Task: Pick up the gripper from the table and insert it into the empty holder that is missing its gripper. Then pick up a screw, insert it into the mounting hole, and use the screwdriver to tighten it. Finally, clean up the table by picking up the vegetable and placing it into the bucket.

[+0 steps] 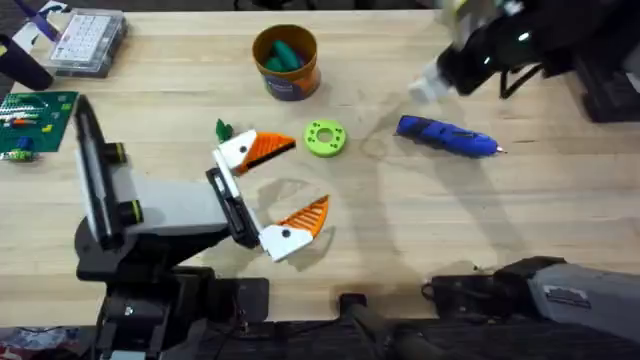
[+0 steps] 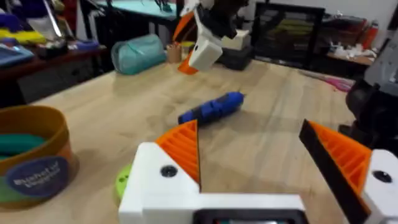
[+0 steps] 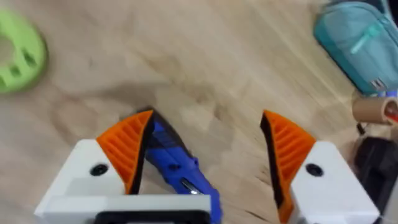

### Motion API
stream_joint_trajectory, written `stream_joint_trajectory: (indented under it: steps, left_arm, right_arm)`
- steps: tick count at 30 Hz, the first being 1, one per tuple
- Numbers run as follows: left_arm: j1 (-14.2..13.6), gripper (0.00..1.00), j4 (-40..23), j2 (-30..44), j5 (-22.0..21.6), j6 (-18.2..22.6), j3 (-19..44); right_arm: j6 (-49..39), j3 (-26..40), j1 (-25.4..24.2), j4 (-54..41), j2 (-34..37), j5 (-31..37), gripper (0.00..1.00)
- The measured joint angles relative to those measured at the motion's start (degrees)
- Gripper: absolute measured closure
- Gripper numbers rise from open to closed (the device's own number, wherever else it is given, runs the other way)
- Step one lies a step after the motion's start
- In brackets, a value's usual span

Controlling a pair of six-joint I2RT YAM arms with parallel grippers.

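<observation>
Screwdriver [image 1: 445,137] is laid on table [image 1: 560,200] under the spread, empty right gripper [image 3: 208,124]. Vegetable [image 1: 222,130] is seemingly left by the spread left gripper [image 1: 285,185], not yet in bucket [image 1: 290,85]; cleanup is still owed.

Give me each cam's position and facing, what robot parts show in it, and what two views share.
Overhead: fixed above the arm bases, looking down and forward at the table; the left tool is open, the right arm is near the screwdriver.
Left wrist: on the left arm, looking across the table at the screwdriver and bucket; its own orange pads are spread.
Right wrist: on the right arm, looking down; right tool open over the screwdriver.
Shared: screwdriver in all three; green ring in overhead and right wrist.
</observation>
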Motion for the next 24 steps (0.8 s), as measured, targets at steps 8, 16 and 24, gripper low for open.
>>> stream_joint_trajectory:
  steps: [8, 16, 24]
  left_arm:
    - [0.00, 0.014, -1.47, 1.36, -10.71, -1.44, 3.90]
    - [0.00, 0.014, -12.92, 17.94, -17.54, 4.04, 20.10]
    - [0.00, 0.015, -32.05, 41.65, -22.78, 8.97, 38.90]
  right_arm:
    - [21.84, 3.19, 0.00, -0.42, -9.29, -0.19, 0.005]
    - [27.24, 3.30, 0.00, -2.52, -20.15, -0.19, 0.005]
    - [29.81, 3.63, 0.00, -13.81, -26.66, -0.21, 0.005]
